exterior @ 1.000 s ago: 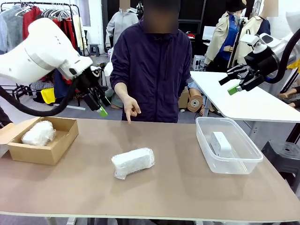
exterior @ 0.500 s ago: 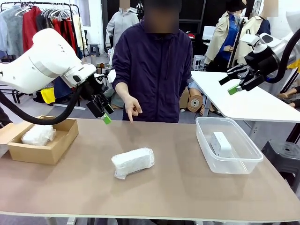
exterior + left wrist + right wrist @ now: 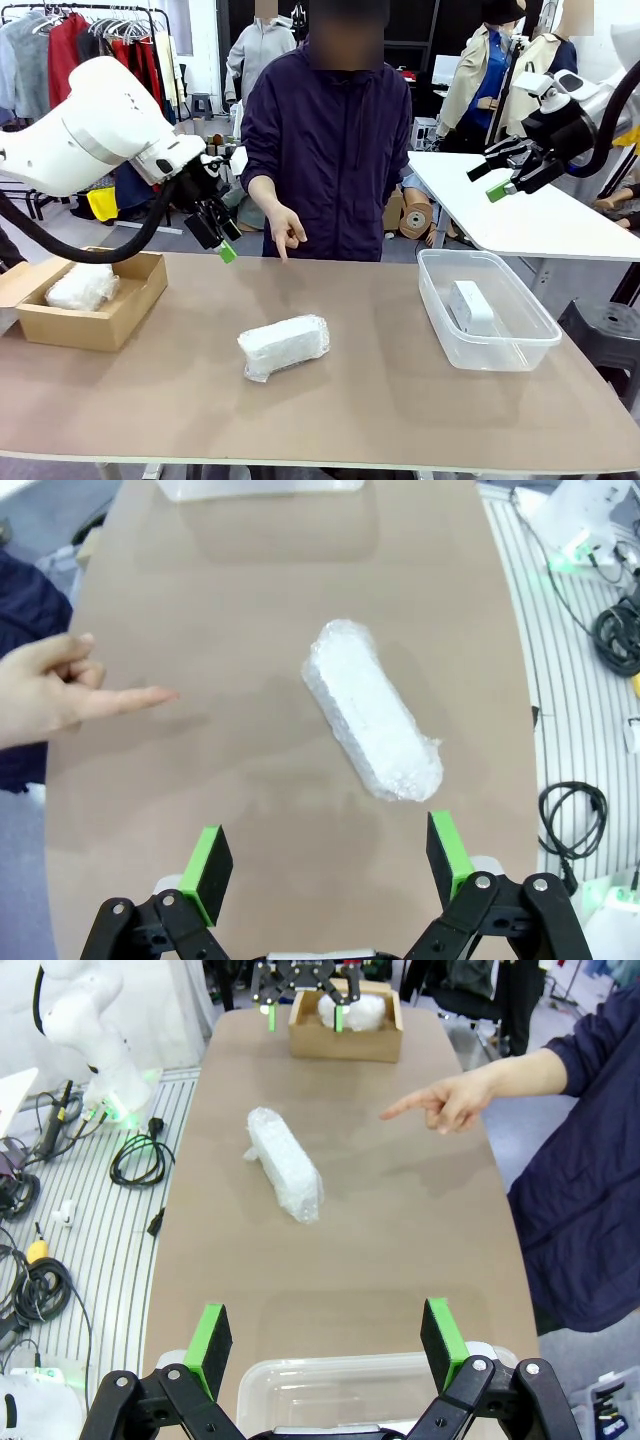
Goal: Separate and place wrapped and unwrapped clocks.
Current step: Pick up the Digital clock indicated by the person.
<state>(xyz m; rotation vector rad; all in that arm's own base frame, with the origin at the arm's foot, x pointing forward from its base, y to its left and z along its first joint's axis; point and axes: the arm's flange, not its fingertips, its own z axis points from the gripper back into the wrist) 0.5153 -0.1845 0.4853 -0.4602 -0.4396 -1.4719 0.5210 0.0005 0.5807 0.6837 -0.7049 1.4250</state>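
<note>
One bubble-wrapped clock (image 3: pixel 284 346) lies loose mid-table; it is also seen as a wrapped clock (image 3: pixel 372 710) below my left gripper and as a wrapped clock (image 3: pixel 285 1163) ahead of the right. A second wrapped clock (image 3: pixel 82 285) rests in the cardboard box (image 3: pixel 125 320). The bare white unwrapped clock (image 3: pixel 471 306) sits in the clear tub (image 3: pixel 520 350). My left gripper (image 3: pixel 218 243) hangs open above the table's far left part, between box and loose bundle; its open jaws (image 3: pixel 328 860) hold nothing. My right gripper (image 3: pixel 487 182) is open, high over the tub.
A person stands at the far side, one hand (image 3: pixel 283 232) pointing down at the table; the hand (image 3: pixel 60 685) is left of the bundle in the left wrist view. The tub's rim (image 3: pixel 340 1390) lies well below the right gripper (image 3: pixel 325 1345). Another white table (image 3: pixel 520 225) stands behind on the right.
My left gripper has come right and slightly down. The right arm and the clocks have stayed still.
</note>
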